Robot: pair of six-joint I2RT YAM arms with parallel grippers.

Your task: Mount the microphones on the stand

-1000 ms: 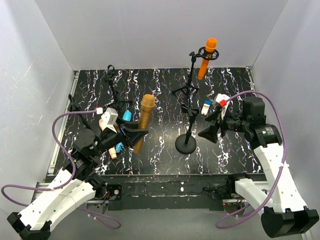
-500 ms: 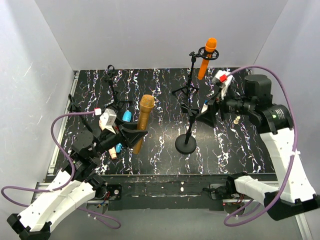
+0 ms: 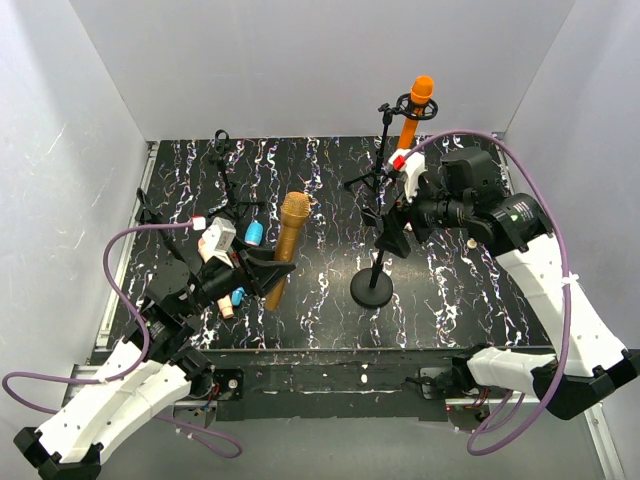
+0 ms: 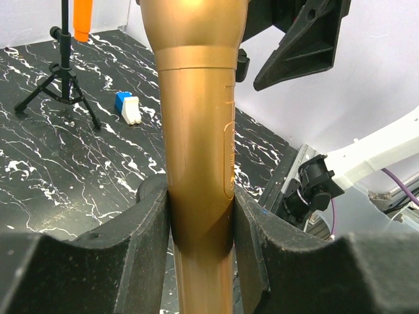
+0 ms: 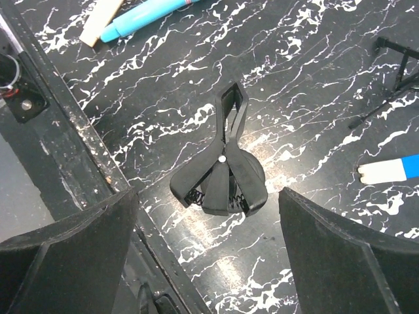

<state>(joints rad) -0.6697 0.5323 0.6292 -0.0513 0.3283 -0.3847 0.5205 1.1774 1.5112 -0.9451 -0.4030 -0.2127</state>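
My left gripper (image 3: 262, 272) is shut on the gold-bronze microphone (image 3: 287, 240), holding it upright, head up, left of the round-base stand (image 3: 372, 288); the jaws clamp its body in the left wrist view (image 4: 198, 163). My right gripper (image 3: 392, 236) is open and empty, hovering over that stand's black spring clip (image 5: 221, 160). The orange microphone (image 3: 415, 112) sits in the clip of a tripod stand (image 3: 378, 165) at the back. The light blue microphone (image 5: 147, 16) and the pale beige microphone (image 5: 101, 19) lie on the mat by the left arm.
A small blue-and-white block (image 5: 391, 170) lies on the marbled mat right of the round-base stand. A second tripod stand (image 3: 222, 165) is at the back left. White walls close three sides. The mat's metal front edge (image 5: 78, 131) runs down the left side of the right wrist view.
My right arm has swung left and toward the back, from the right of the mat to above the round-base stand's clip. My left gripper has kept the gold-bronze microphone almost still.
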